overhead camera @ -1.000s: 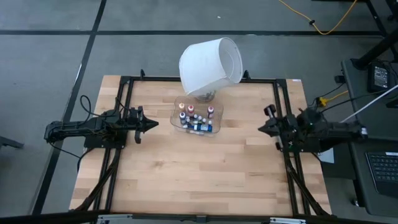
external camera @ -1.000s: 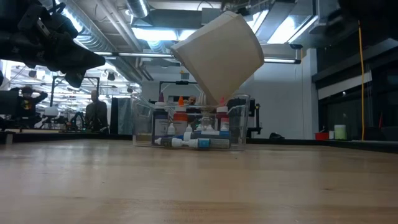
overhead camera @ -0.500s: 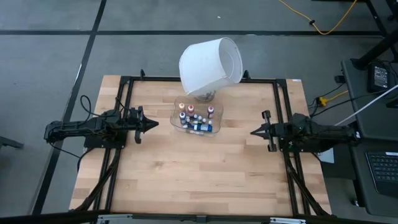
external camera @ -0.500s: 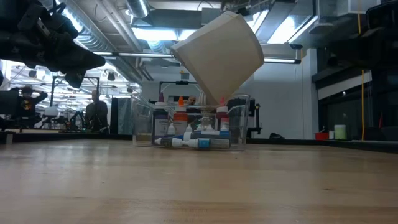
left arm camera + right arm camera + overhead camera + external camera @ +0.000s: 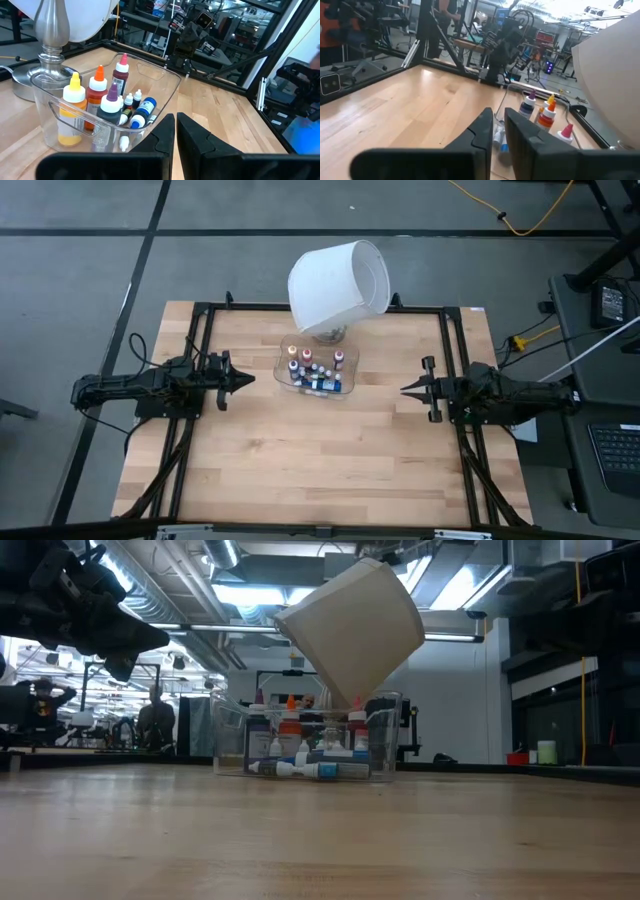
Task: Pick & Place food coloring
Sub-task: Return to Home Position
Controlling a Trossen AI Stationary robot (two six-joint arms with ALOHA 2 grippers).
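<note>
Food coloring: all in the clear tray, which sits mid-surface toward the far side. The tray is just near of the lamp base. The white lampshade tilts over the far end of the tray.

Bottles per left wrist view: bigger ones stand upright w/ yellow, orange, purple and reddish caps. A few small ones, incl. one blue-capped, lie flat on the tray floor. Low view agrees: upright caps at the back, flat bottles along the tray's near wall.

Left gripper: over the surface's left side, left of the tray and well apart from it, level, pointing right at the tray. Fingers are drawn together w/ only a thin slit, nothing held.

Right gripper: over the right side, right of the tray and also apart from it, pointing left. Fingers are close together w/ a narrow gap, nothing between them. The bottles show past its tips, purple, orange and reddish caps visible.
</note>
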